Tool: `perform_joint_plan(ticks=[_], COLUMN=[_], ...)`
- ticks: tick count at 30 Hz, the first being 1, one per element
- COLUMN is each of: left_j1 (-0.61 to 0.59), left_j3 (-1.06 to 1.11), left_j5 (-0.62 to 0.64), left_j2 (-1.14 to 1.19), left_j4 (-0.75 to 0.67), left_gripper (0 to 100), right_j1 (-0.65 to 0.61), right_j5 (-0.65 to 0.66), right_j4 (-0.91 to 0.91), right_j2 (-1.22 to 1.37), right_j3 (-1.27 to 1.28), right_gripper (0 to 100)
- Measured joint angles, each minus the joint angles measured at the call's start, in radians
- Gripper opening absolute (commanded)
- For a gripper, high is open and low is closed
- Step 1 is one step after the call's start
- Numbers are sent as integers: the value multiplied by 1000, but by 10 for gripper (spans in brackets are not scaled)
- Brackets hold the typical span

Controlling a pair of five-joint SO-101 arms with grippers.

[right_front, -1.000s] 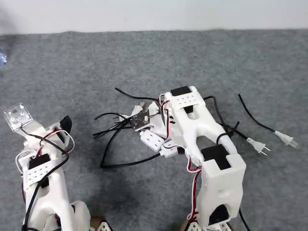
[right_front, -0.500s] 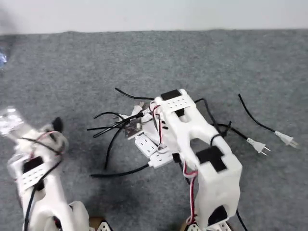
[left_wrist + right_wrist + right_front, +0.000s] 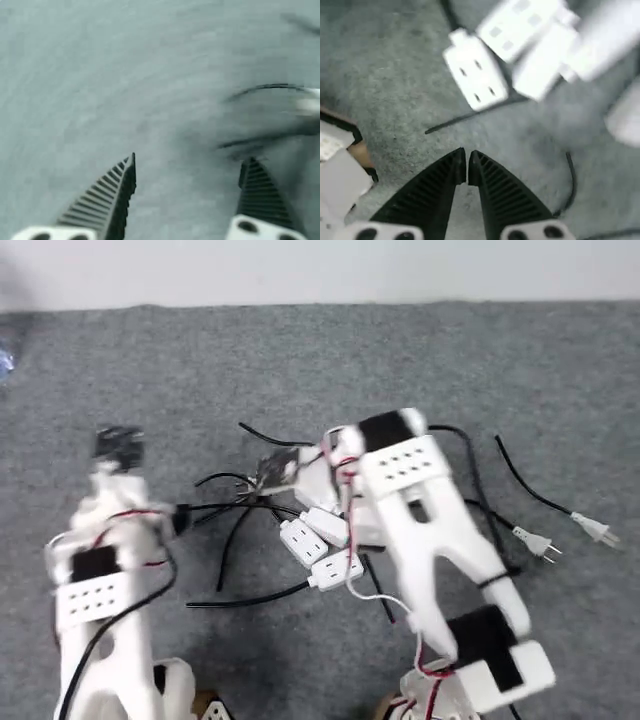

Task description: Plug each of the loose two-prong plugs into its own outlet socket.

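– Your right gripper (image 3: 467, 155) is closed on nothing, tips together over the grey carpet (image 3: 420, 360), near a white outlet socket (image 3: 475, 82).
– And the left?
– Your left gripper (image 3: 190, 162) stands part open and empty, likely spread ready for a cord.
– The plugs?
– One two-prong plug (image 3: 540, 545) and a second plug (image 3: 597, 530) lie to the right, well apart from the sockets. Neither is inserted, so each needs fetching first.

Carpet (image 3: 150, 370) mottled grey; wall (image 3: 300, 270) along the top off-white. Outlet sockets (image 3: 303, 540) white, centre frame. Cords (image 3: 240, 598) black. Two-prong plugs (image 3: 535, 543) white, right edge. Arms (image 3: 440, 530) white, with red-and-black wiring. Left gripper (image 3: 189, 162) fingers (image 3: 117, 195) black, ridged.
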Motion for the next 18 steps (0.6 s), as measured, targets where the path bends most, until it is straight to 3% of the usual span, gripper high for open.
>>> perform_joint_plan(ticks=[6,10,14,18], left_j1=[430,678,824,864], left_j3=[-115,-126,-126,-126], left_j5=[-11,-17,-17,-25], left_j2=[0,0,34,137], left_j4=[183,221,221,149], left_gripper=[316,316,316,316], right_j1=[181,331,474,535], right_j5=[-269,-443,-618,-783], right_j4=[-160,-338,-569,-744], right_j2=[-29,-29,-29,-29], right_j3=[80,224,390,517], right_gripper=[13,13,13,20])
